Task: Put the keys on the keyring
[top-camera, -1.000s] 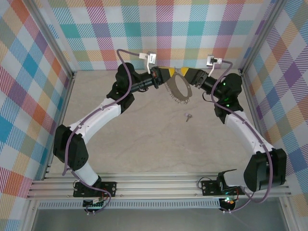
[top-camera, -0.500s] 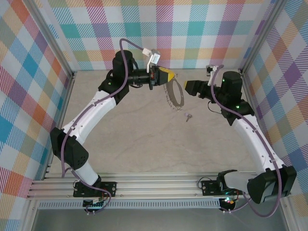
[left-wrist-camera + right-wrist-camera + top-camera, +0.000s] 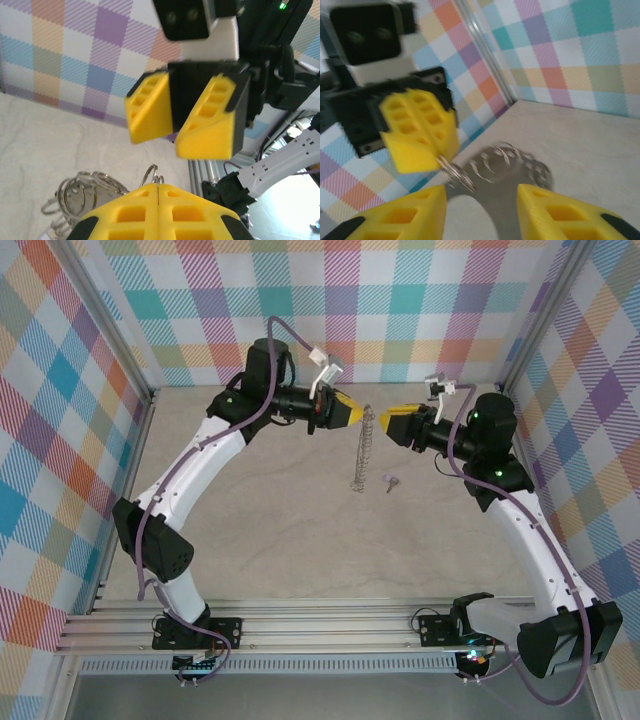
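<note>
The keyring hangs edge-on from my left gripper, a thin hoop fringed with small silvery links. That gripper is shut on its top rim, and the links dangle below the closed yellow fingers. My right gripper faces it from the right, open, a little apart from the hoop. In the right wrist view the blurred keyring hangs past the open fingers. One tiny silvery key lies on the table below the right gripper.
Checked walls enclose the beige table on three sides. An aluminium rail runs along the near edge by the arm bases.
The left gripper turned the keyring from a tilted hoop to hanging edge-on. The right gripper let go of it, drew back, then came close again, open. The key stayed put.
</note>
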Controlling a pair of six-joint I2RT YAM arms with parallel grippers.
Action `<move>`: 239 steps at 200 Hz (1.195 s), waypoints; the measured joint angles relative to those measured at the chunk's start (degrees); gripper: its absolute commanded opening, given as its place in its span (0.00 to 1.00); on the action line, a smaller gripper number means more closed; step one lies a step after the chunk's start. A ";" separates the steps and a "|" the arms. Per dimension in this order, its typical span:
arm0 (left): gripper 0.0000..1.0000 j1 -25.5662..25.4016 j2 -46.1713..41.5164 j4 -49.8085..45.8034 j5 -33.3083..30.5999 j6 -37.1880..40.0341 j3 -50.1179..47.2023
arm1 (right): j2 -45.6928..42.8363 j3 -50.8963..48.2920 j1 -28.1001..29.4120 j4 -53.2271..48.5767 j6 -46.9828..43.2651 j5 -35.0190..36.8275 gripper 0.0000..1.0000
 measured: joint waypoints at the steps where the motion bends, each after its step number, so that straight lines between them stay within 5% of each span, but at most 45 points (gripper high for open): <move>1: 0.00 0.00 0.02 -0.07 0.02 0.02 0.04 | 0.00 -0.02 0.00 0.09 0.09 -0.11 0.37; 106: 0.00 0.04 0.44 -3.72 2.67 2.08 1.57 | 0.79 -1.36 0.00 10.56 7.96 -10.95 0.29; 239: 0.00 0.04 0.50 -3.78 3.69 2.10 3.54 | 4.02 -3.32 0.00 14.93 11.61 -13.64 0.27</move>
